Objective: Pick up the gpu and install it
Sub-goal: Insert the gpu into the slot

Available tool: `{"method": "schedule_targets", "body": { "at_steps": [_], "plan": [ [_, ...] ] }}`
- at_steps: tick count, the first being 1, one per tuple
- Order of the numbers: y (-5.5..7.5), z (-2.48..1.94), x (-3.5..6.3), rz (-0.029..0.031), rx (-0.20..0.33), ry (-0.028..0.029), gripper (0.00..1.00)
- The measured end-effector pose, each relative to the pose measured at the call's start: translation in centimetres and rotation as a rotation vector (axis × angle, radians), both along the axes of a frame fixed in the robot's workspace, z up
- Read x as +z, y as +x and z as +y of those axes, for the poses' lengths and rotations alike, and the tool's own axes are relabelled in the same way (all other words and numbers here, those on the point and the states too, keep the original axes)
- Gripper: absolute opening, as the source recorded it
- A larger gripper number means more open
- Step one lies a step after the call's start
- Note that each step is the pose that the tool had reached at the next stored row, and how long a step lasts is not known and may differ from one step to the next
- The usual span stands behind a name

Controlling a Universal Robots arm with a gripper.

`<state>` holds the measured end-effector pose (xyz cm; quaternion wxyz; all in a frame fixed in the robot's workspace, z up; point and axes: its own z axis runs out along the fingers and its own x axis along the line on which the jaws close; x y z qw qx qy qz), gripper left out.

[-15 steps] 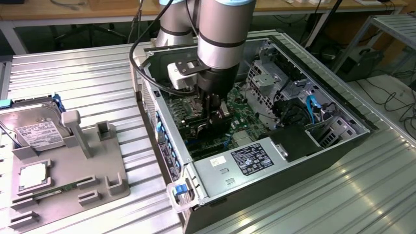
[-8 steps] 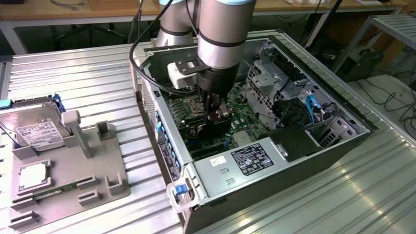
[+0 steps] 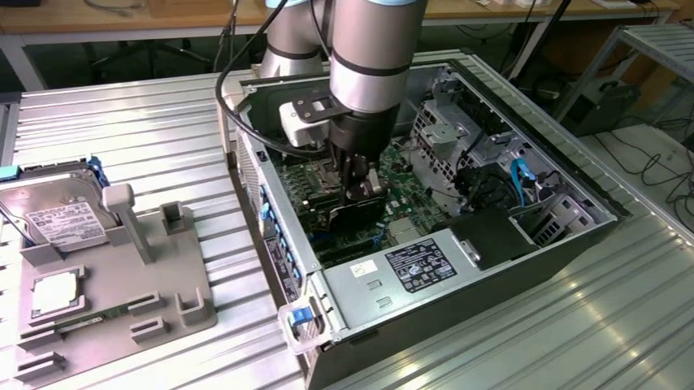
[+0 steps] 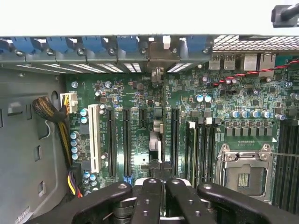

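Ribbed sheet-metal table [image 3: 141, 138] carried the work, with wooden benches [image 3: 109, 20] and trailing cables behind it at twelve o'clock. The gpu [image 3: 362, 213] stood on edge inside the open computer case [image 3: 564, 162], near the middle of the motherboard [image 4: 135, 93]. In the wrist view the gpu [image 4: 157, 140] showed as a thin line running between two long expansion slots towards the rear slot openings.

The gripper [image 3: 358, 188] was reaching straight down into the case with its fingers [image 4: 148, 196] closed tight above the card's upper edge.

The step in hand looked like the install itself: the card was not in the grip and stood at its slot. Whether its contact edge had entered the slot could not be told. Seating it would call for a square, vertical press, with the bracket lined up with its rear opening.

In the exterior view, the power supply [image 3: 418, 264] lay at five o'clock from the card. A grey parts fixture [image 3: 162, 284] lay outside the case at eight o'clock, with a hard drive [image 3: 60, 219] at its far end.
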<state>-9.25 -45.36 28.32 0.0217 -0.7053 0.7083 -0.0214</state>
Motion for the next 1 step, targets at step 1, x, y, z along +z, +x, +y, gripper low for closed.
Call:
{"method": "schedule_targets", "body": {
  "at_steps": [1],
  "plan": [
    [0.00, 0.00, 0.01, 0.0000, 0.000, 0.0000, 0.11]
  ]
}}
